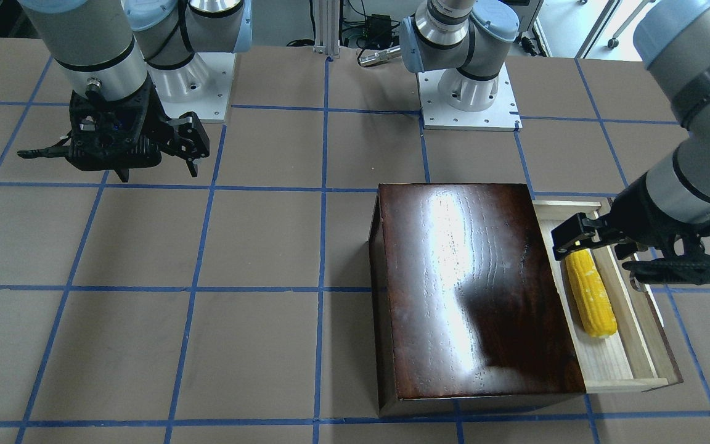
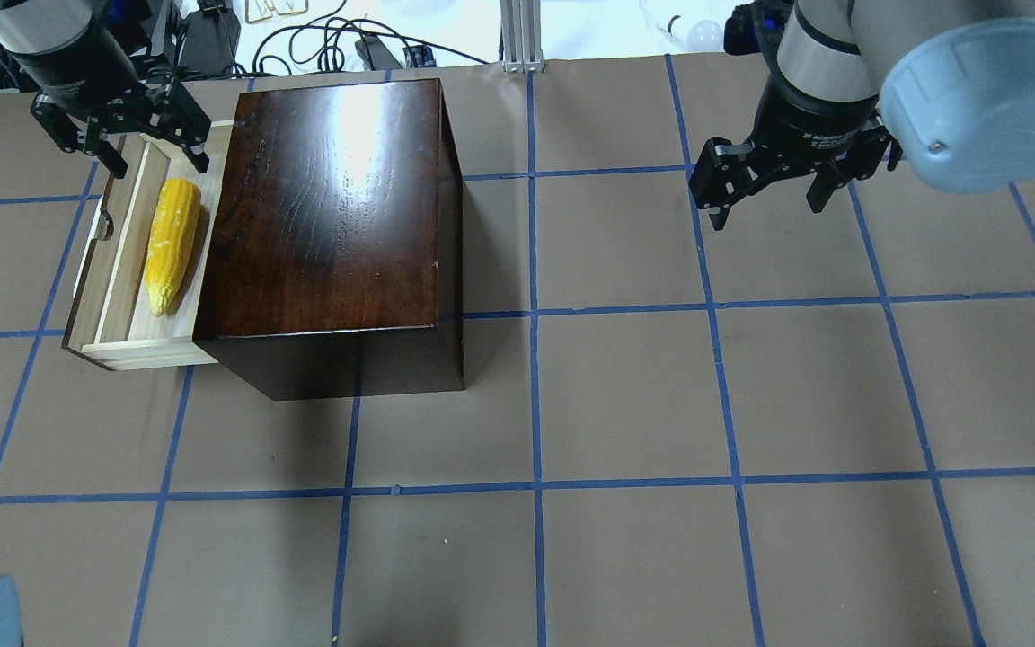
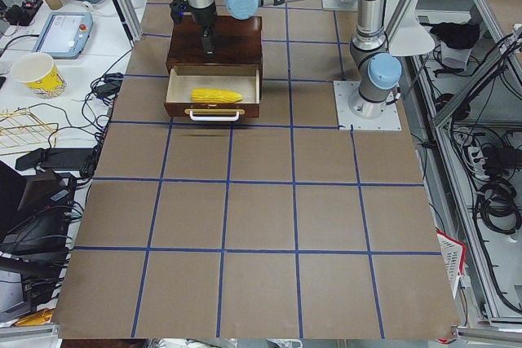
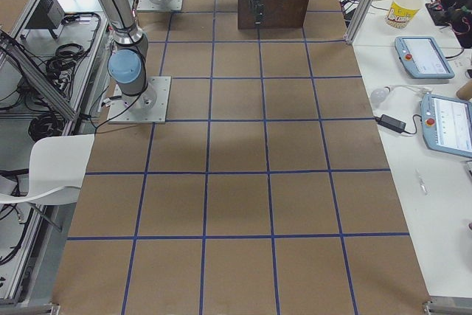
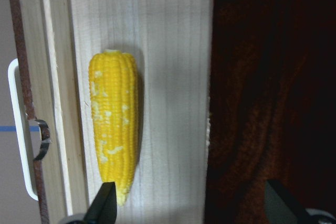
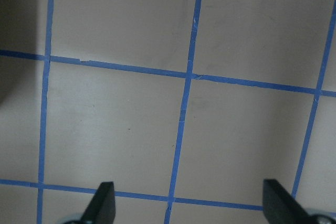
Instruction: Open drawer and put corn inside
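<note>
The drawer [image 2: 127, 256] stands pulled out of the glossy dark-brown box [image 2: 329, 207], with its white handle [image 5: 18, 129] on the outer front. The yellow corn [image 2: 172, 238] lies flat along the drawer's pale floor; it also shows in the front-facing view [image 1: 590, 299] and the left wrist view [image 5: 114, 124]. My left gripper [image 2: 156, 162] hovers above the drawer and corn, open and empty; its fingertips [image 5: 105, 205] are clear of the cob. My right gripper [image 2: 765, 190] hangs open and empty over bare table, well away from the box [image 1: 472, 290].
The brown table [image 1: 145, 308] carries a grid of blue tape lines. The two arm bases [image 1: 469, 92] stand at its robot-side edge. Off the table beside the box there are cables, a tablet and a paper cup [image 3: 37, 75].
</note>
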### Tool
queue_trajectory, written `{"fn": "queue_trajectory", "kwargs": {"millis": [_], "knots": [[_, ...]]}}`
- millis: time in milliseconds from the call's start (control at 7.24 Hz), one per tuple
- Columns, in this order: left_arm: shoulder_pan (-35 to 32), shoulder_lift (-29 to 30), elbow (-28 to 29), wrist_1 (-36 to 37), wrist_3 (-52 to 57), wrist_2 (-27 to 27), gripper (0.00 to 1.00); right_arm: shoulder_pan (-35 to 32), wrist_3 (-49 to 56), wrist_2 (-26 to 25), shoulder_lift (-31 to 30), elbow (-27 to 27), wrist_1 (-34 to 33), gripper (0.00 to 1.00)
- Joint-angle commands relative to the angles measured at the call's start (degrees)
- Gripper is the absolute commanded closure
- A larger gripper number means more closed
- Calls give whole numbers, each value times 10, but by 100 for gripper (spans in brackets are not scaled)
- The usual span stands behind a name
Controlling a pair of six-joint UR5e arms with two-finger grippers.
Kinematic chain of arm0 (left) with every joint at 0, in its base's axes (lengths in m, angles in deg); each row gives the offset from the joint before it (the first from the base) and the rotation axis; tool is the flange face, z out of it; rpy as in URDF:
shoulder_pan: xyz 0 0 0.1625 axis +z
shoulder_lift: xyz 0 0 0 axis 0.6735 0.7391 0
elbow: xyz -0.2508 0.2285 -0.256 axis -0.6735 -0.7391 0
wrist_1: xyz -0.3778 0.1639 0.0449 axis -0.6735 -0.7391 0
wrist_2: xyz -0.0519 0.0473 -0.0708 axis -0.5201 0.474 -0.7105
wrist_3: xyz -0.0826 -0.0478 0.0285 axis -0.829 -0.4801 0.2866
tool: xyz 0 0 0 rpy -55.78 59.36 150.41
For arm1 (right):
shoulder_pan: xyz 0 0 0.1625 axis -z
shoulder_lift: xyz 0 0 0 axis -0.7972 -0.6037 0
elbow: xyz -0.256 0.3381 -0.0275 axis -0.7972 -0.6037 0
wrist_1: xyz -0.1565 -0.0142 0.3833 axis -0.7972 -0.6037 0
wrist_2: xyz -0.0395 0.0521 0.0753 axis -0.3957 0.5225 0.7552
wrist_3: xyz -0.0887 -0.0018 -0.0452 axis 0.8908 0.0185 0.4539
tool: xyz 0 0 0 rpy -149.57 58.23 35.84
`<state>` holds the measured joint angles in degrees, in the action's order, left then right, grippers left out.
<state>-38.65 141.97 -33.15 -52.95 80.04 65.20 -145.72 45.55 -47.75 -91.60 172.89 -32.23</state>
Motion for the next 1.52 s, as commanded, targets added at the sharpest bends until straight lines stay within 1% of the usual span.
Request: {"fn": "queue_trajectory", "kwargs": {"millis": [0, 138, 414, 691, 1105, 1381], "knots": [[-35, -25, -14, -26, -21, -22, 0, 1, 0, 0, 0, 0, 0, 0], [-54, -35, -27, -26, -32, -26, 0, 0, 0, 0, 0, 0, 0, 0], [-57, -41, -45, -25, -50, -18, 0, 0, 0, 0, 0, 0, 0, 0], [-58, -66, -72, -25, -50, -17, 0, 0, 0, 0, 0, 0, 0, 0], [-59, -101, -96, -27, -51, -17, 0, 0, 0, 0, 0, 0, 0, 0], [-60, -108, -102, -25, -54, -17, 0, 1, 0, 0, 0, 0, 0, 0]]}}
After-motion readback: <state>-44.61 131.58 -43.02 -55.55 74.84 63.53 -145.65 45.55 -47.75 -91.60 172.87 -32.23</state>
